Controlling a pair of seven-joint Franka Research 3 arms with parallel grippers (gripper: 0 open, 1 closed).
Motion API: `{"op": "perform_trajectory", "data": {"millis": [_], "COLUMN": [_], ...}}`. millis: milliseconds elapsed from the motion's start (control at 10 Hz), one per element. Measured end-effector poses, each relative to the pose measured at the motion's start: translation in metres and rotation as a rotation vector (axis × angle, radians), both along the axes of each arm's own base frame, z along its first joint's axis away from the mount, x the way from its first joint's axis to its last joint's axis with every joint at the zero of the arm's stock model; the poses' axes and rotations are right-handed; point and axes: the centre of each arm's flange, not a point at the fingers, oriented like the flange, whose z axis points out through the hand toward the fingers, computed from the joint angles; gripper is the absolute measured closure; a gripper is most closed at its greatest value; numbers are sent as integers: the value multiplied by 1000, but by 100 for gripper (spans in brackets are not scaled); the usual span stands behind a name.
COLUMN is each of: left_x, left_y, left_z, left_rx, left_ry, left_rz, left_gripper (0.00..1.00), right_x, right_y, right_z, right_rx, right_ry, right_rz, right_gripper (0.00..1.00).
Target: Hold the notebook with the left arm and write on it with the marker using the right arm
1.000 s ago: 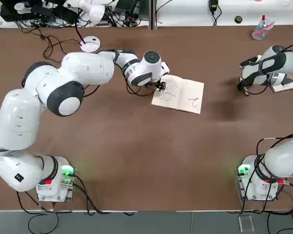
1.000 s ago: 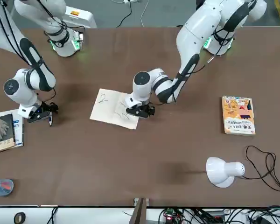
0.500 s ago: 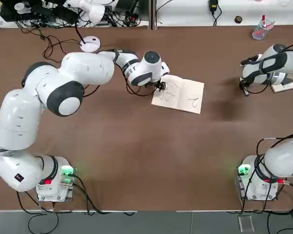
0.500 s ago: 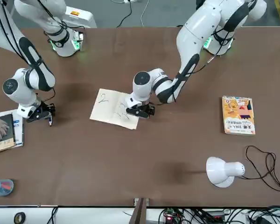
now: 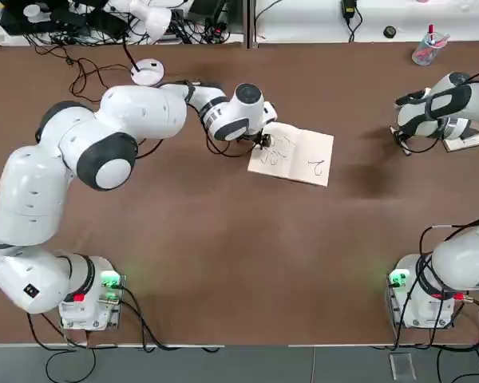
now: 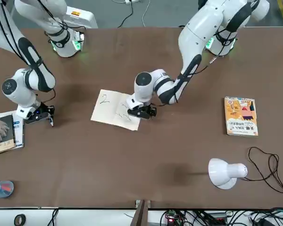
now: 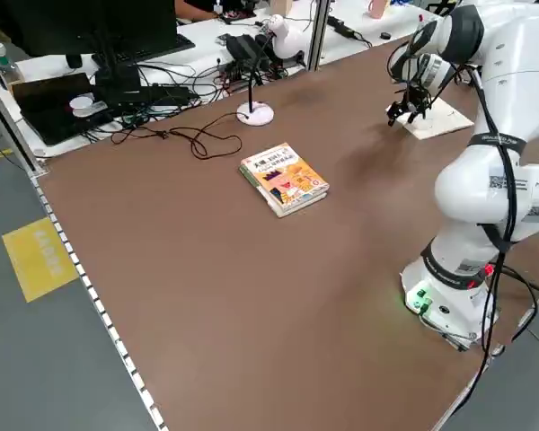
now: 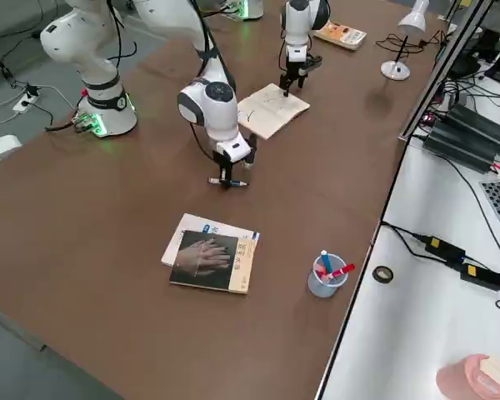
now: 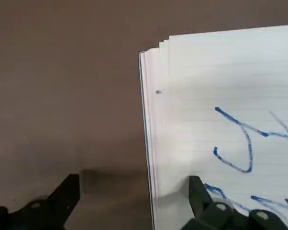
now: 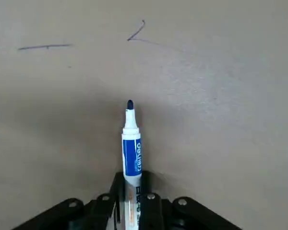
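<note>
The notebook (image 5: 292, 156) lies open on the brown table, blue scribbles on its white page (image 9: 230, 110). My left gripper (image 5: 262, 142) stands open at its corner. One fingertip (image 9: 200, 197) rests on the page and the other (image 9: 62, 199) is on the table beside the edge. Far off on the table's right side, my right gripper (image 5: 401, 144) is shut on the marker (image 10: 131, 153). The marker is a white pen with a blue tip and points forward just above the table (image 8: 235, 182).
A dark-covered book on papers (image 8: 210, 260) lies near the right gripper. A clear cup of pens (image 8: 325, 277) stands at the table's far right corner. An orange illustrated book (image 6: 241, 116) and a white lamp (image 6: 225, 172) are on the left arm's side.
The right gripper's fingers have closed on the marker, and the gripper has shifted slightly. The left arm and the notebook have not moved.
</note>
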Motion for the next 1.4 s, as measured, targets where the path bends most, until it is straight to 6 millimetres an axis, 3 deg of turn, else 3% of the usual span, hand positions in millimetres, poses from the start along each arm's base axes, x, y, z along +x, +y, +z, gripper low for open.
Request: {"op": "perform_trajectory", "data": {"millis": [400, 600, 1000, 1400], "left_x": [0, 0, 0, 0], "left_y": [0, 0, 0, 0], "left_z": [0, 0, 0, 0], "left_rx": [0, 0, 0, 0], "left_ry": [0, 0, 0, 0], "left_rz": [0, 0, 0, 0], "left_gripper": [0, 0, 0, 0], "right_x": [1, 9, 27, 29], "right_y": [1, 29, 87, 116], "right_z": [0, 6, 49, 80], "right_rx": [128, 275, 360, 397], "right_ry": [65, 166, 247, 303], "right_rz": [-183, -269, -412, -561], "right_gripper": [83, 83, 83, 83]}}
